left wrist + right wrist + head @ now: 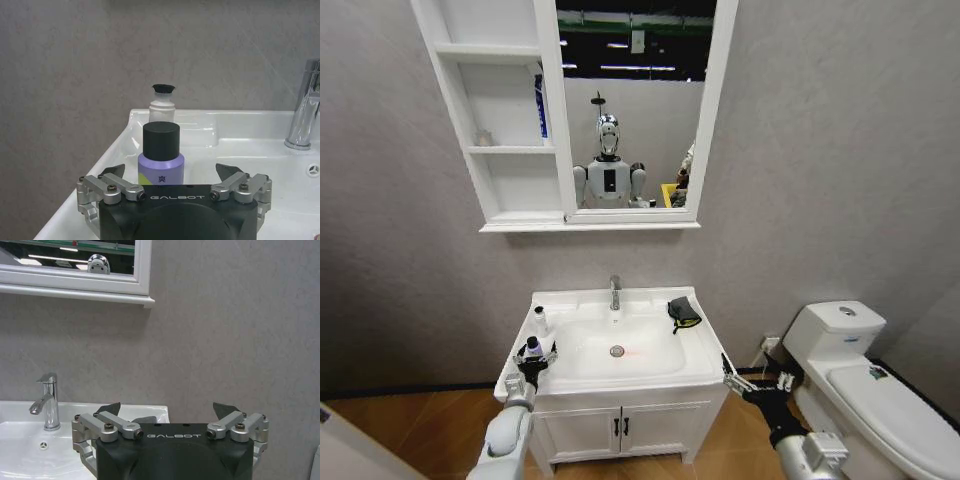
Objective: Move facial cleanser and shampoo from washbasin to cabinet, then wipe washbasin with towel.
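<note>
My left claw is spread around the purple black-capped bottle on the washbasin; the white bottle and towel wait there too, the cabinet unfilled. My right claw hangs spread beside the basin.

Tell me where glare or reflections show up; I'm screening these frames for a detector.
Head view: the cabinet mirror reflects the robot and ceiling strip lights, and straight edges bow outward. Left wrist view: bright highlights streak the chrome tap and the washbasin rim. Right wrist view: the mirror again reflects ceiling lights.
</note>
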Motion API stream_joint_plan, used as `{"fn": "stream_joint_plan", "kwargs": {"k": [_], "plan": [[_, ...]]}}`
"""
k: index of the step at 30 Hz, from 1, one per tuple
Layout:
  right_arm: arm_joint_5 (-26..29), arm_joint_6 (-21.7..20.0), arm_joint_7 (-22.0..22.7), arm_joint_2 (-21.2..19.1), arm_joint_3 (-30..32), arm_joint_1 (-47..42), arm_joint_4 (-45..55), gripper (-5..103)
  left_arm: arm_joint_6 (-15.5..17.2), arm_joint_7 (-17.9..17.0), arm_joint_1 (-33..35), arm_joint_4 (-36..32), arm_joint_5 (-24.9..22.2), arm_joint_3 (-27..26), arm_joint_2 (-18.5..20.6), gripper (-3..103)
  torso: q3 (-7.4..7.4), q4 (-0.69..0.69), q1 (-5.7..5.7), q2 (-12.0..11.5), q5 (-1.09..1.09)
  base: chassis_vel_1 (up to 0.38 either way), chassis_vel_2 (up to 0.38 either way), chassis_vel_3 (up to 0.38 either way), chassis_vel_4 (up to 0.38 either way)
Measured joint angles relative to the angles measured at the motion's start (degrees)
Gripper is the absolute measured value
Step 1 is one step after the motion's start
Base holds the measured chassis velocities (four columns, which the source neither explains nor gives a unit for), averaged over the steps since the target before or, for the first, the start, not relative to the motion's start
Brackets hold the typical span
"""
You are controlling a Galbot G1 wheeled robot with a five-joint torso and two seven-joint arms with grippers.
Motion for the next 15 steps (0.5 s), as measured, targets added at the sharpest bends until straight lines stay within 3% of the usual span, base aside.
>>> {"fn": "stream_joint_plan", "kwargs": {"k": [5, 7, 8, 10, 11, 14, 15], "plan": [[0.18, -0.01, 0.17, 0.01, 0.19, 0.11, 0.00, 100, -0.18, -0.09, -0.17, 0.30, 0.53, 0.23, -0.18, 82, 0.00, 0.00, 0.00, 0.01, 0.00, 0.000, 0.000, 0.000, 0.000], [0.20, -0.01, 0.20, 0.05, 0.17, 0.08, 0.00, 100, -0.18, -0.15, -0.10, 0.29, 0.54, 0.22, -0.18, 82, 0.00, 0.00, 0.00, 0.01, 0.00, 0.000, 0.000, 0.000, 0.000], [0.20, -0.02, 0.24, 0.08, 0.14, 0.09, 0.00, 100, -0.17, -0.17, 0.04, 0.27, 0.54, 0.15, -0.19, 72, 0.00, 0.00, 0.00, 0.01, 0.00, 0.000, 0.000, 0.000, 0.000], [0.21, -0.04, 0.24, 0.08, 0.11, 0.09, 0.00, 100, -0.18, -0.18, 0.13, 0.24, 0.54, 0.05, -0.17, 72, 0.00, 0.00, 0.00, 0.01, 0.00, 0.000, 0.000, 0.000, 0.000], [0.21, -0.12, 0.27, 0.03, -0.06, 0.28, -0.05, 100, -0.18, -0.20, 0.40, 0.07, 0.51, -0.17, -0.10, 61, 0.00, 0.00, 0.00, 0.01, 0.00, 0.000, 0.000, 0.000, 0.000], [0.21, -0.16, 0.30, 0.01, -0.13, 0.41, -0.09, 100, -0.17, -0.20, 0.50, -0.01, 0.50, -0.29, -0.05, 61, 0.00, 0.00, 0.00, 0.01, 0.00, 0.000, 0.000, 0.000, 0.000], [0.21, -0.24, 0.38, -0.01, -0.41, 0.68, -0.19, 100, -0.16, -0.20, 0.74, -0.24, 0.41, -0.56, 0.05, 50, 0.00, 0.00, 0.00, 0.01, 0.00, 0.000, 0.000, 0.000, 0.000]]}}
